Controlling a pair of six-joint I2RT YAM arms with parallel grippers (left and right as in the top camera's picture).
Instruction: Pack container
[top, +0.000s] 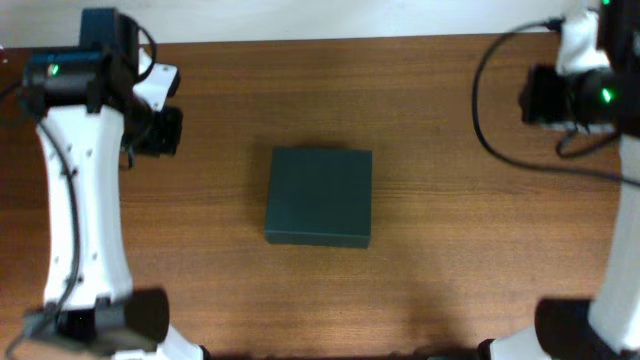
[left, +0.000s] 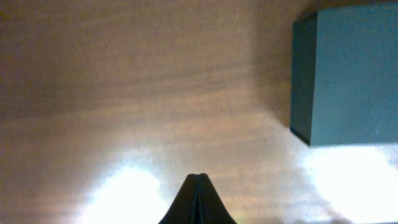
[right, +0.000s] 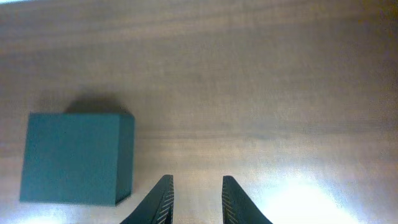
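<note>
The container (top: 319, 197), a dark green matte box with its lid down, lies in the middle of the wooden table. The left wrist view has it at the upper right (left: 345, 71), the right wrist view at the lower left (right: 74, 158). My left gripper (left: 198, 177) hangs over bare wood to the left of the box, its jaws pressed together with nothing between them. My right gripper (right: 196, 180) hovers over bare wood to the right of the box, its jaws apart and empty. In the overhead view both arms sit at the table's far corners.
The brown wooden table (top: 460, 280) runs under everything, with its far edge against a pale wall at the top. The left arm's white links (top: 80, 200) run down the left side, the right arm's (top: 620, 250) down the right. A black cable (top: 495, 130) loops at upper right.
</note>
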